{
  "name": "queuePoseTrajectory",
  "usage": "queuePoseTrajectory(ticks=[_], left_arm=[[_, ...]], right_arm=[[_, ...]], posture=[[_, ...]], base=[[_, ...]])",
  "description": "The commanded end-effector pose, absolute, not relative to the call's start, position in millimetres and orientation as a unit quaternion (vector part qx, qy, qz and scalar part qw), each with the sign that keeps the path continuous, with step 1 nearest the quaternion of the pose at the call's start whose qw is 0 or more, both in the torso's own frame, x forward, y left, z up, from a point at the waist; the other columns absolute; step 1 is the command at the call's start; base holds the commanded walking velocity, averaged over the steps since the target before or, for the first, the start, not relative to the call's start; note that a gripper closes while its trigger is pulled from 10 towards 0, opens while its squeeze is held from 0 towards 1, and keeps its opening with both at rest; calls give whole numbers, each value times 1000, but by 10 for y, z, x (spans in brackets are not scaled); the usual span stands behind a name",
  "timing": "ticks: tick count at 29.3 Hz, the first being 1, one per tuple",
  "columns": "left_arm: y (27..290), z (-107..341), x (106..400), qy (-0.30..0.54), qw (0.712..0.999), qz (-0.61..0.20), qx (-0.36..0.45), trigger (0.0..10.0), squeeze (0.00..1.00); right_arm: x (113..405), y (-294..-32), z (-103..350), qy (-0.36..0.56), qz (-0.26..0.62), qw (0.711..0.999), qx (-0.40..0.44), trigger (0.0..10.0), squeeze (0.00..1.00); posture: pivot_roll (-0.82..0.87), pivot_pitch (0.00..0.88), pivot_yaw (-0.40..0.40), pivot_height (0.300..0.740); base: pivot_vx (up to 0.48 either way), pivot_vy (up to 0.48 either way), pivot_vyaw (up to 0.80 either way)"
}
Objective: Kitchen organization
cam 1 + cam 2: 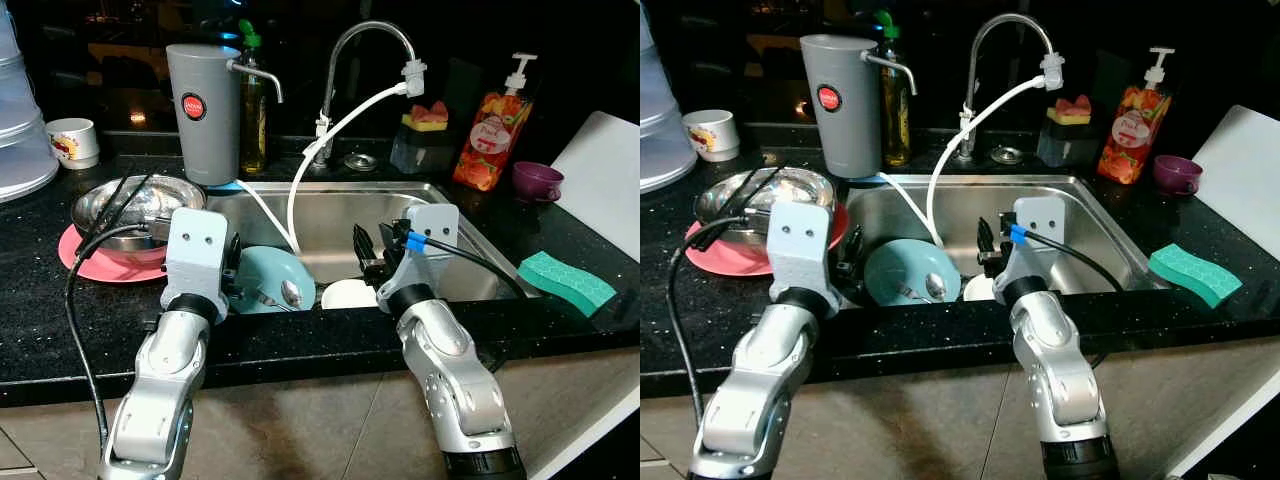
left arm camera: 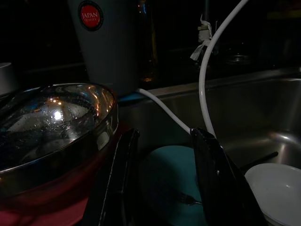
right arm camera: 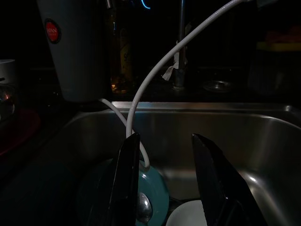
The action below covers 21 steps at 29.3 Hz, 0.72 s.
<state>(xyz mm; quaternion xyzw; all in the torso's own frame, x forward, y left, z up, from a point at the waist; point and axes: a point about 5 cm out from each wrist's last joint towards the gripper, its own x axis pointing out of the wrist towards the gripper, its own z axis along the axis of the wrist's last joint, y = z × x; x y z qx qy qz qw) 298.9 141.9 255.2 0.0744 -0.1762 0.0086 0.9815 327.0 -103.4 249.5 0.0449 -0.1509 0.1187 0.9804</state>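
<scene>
A teal plate (image 1: pixel 268 272) lies in the steel sink (image 1: pixel 340 215) with a spoon (image 1: pixel 290 293) and a fork (image 2: pixel 187 199) on it. Beside it sits a white bowl (image 1: pixel 350 294). My left gripper (image 2: pixel 164 137) hovers open at the sink's left rim, above the teal plate, next to a steel bowl (image 1: pixel 130 205) that rests on a pink plate (image 1: pixel 85 262). Over the front of the sink, my right gripper (image 3: pixel 165 138) is open with nothing between its fingers, above the teal plate and white bowl.
A white hose (image 1: pixel 330 135) runs from the faucet (image 1: pixel 370 40) down into the sink. On the counter stand a grey filter jug (image 1: pixel 203 110), a soap bottle (image 1: pixel 492 135), a purple cup (image 1: pixel 537 180), a green sponge (image 1: pixel 565 282) and a white mug (image 1: pixel 72 141).
</scene>
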Motion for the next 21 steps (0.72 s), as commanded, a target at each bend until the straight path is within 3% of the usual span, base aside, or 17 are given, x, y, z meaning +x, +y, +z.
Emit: queuePoseTrajectory(ticks=[1,21], left_arm=[[1422,2535,2998,-167,983,7,79,10000,0],[1405,2542,2999,-162,983,-5,87,10000,0]], right_arm=[[3269,-1069,2466,-145,111,982,43,10000,0],[3274,-1114,2451,-147,94,984,47,10000,0]], posture=[[129,116,-108,740],[167,130,-72,740]], base=[[0,0,0],[0,0,0]])
